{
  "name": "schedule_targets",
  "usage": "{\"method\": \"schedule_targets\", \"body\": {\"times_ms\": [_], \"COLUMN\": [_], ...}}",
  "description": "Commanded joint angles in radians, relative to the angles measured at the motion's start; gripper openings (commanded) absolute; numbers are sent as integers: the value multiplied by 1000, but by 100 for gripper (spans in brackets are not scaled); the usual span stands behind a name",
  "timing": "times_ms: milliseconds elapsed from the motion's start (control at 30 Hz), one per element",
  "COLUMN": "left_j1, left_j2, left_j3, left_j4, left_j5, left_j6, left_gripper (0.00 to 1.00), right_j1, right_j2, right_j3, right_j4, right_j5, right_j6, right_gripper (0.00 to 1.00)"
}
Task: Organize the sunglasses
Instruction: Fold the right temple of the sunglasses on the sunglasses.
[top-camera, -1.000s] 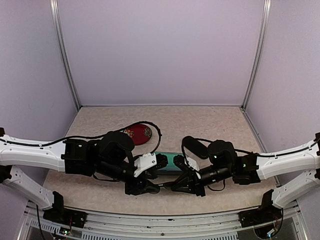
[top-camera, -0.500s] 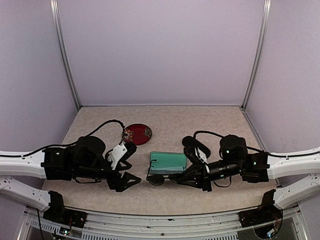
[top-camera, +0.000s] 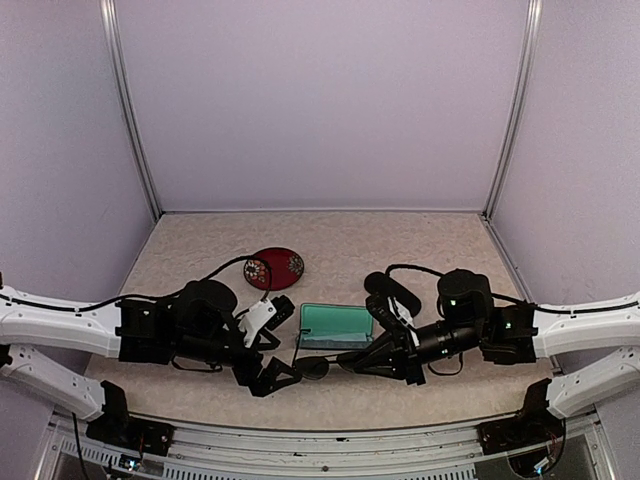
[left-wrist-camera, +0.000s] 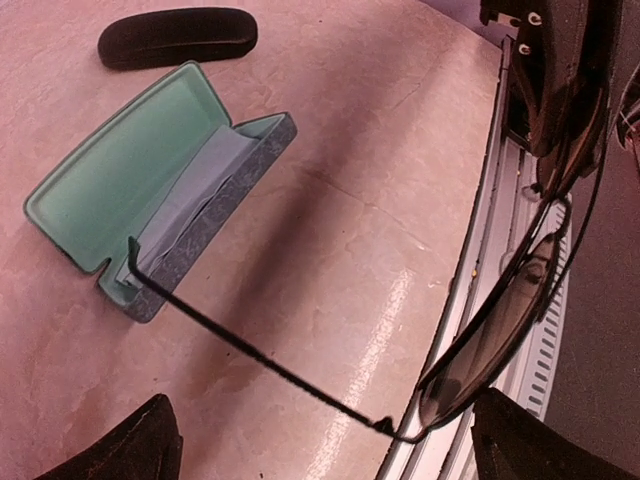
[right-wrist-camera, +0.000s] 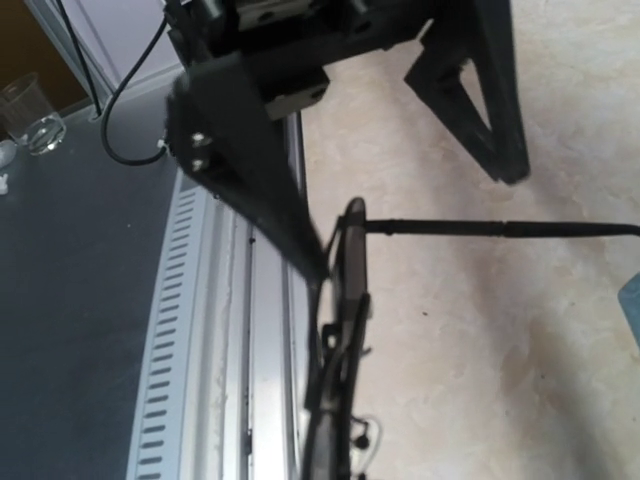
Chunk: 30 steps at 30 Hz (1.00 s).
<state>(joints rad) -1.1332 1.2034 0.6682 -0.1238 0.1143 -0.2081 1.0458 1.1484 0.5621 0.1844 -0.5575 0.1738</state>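
Observation:
The sunglasses (top-camera: 312, 367), a thin black-framed pair with dark lenses, hang well above the table in front of the open case. My right gripper (top-camera: 352, 362) is shut on their right end. In the left wrist view one unfolded temple (left-wrist-camera: 250, 355) stretches toward the case, and the lens (left-wrist-camera: 490, 340) runs up to the right gripper (left-wrist-camera: 555, 110). My left gripper (top-camera: 278, 372) (left-wrist-camera: 330, 462) is open, and its fingers (left-wrist-camera: 130, 450) straddle the hinge corner without touching it. The right wrist view shows the sunglasses (right-wrist-camera: 345, 290) edge-on, running down to my right gripper (right-wrist-camera: 335, 450).
The blue-grey rectangular case (top-camera: 335, 325) (left-wrist-camera: 150, 170) lies open, its green lining facing up. A black oval case (top-camera: 392, 293) (left-wrist-camera: 178, 35) lies behind it on the right. A red oval object (top-camera: 275, 268) sits further back on the left. The table's metal front rail (right-wrist-camera: 250, 330) is close by.
My left gripper pulled away to the left, opened wide and came back to the sunglasses' left end. The right gripper kept hold of the sunglasses, shifting slightly.

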Motion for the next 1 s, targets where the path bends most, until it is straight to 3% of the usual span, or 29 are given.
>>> {"method": "schedule_targets", "body": {"times_ms": [0, 333, 633, 967], "left_j1": [-38, -103, -86, 15], "left_j2": [54, 152, 9, -85], "left_j3": [89, 195, 171, 34], "left_j4": [66, 12, -38, -91], "left_j5": [83, 125, -129, 55], "left_j6": [83, 178, 123, -95], "left_gripper": [99, 92, 98, 99], "right_j1": [-5, -6, -5, -5], "right_j2": [10, 25, 0, 3], "right_j3": [35, 39, 12, 31], "right_j4": [20, 48, 21, 18], "right_j5": [-11, -30, 9, 2], "right_j6": [8, 16, 13, 16], "right_gripper": [9, 9, 9, 9]}}
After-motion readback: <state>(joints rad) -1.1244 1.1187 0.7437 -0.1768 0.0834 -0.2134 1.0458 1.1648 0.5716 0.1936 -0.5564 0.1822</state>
